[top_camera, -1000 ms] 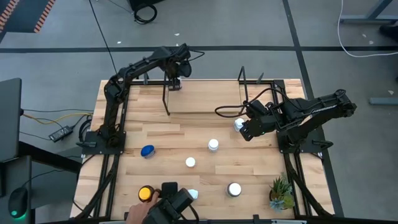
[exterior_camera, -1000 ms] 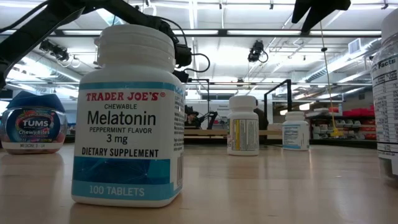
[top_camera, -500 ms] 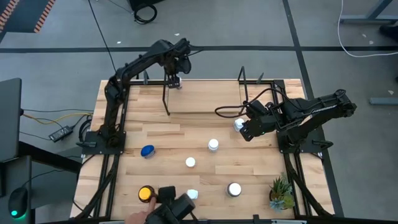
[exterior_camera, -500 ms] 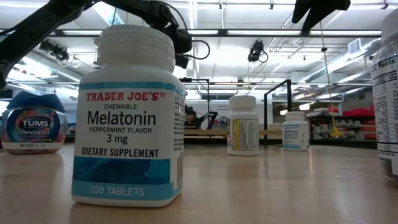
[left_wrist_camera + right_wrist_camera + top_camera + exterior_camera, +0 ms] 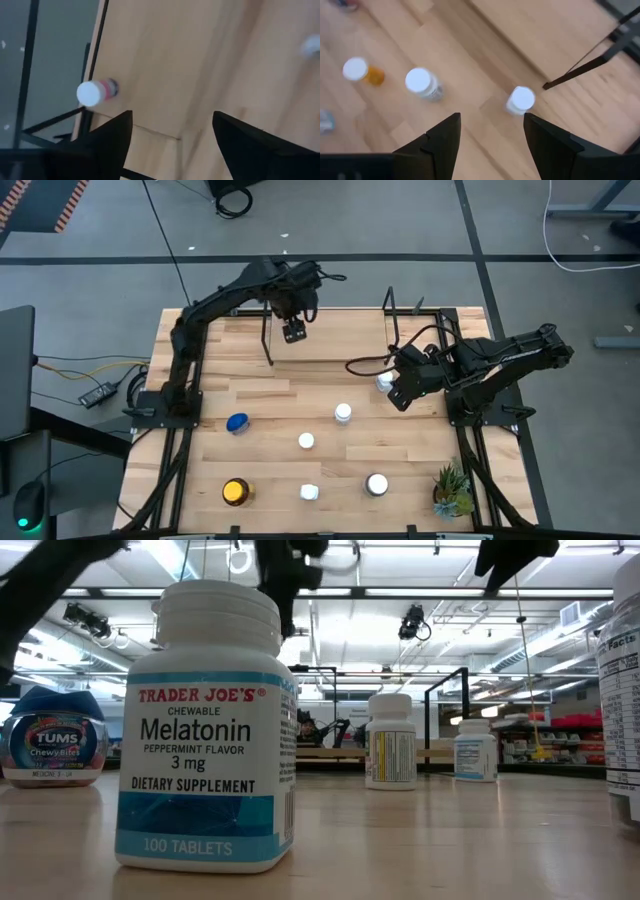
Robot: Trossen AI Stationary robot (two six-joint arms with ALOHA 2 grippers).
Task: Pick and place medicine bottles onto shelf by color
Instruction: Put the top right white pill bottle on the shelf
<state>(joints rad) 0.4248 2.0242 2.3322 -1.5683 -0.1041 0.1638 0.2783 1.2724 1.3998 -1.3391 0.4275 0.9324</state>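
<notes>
My left gripper (image 5: 294,331) hangs open and empty above the left part of the shelf (image 5: 345,338), a light-wood board in black uprights at the table's far side. A white-capped bottle with a pink label (image 5: 94,92) stands on the shelf by its left upright, apart from the fingers. My right gripper (image 5: 397,392) is open in the air near the shelf's right end, over a white-capped bottle (image 5: 384,380). Standing on the table are a blue-lidded bottle (image 5: 237,422), an amber-yellow one (image 5: 236,491) and several white-capped ones (image 5: 343,413).
A green potted plant (image 5: 452,490) stands at the near right corner. The low view shows a large Melatonin bottle (image 5: 205,730) close up, with the Tums bottle (image 5: 55,738) to its left. Bare wood lies between the shelf and the bottles.
My left gripper has risen from the shelf's far left corner and swung toward the table's right and near side, rolling as it went. A person's hand with a dark object at the near edge has withdrawn out of view.
</notes>
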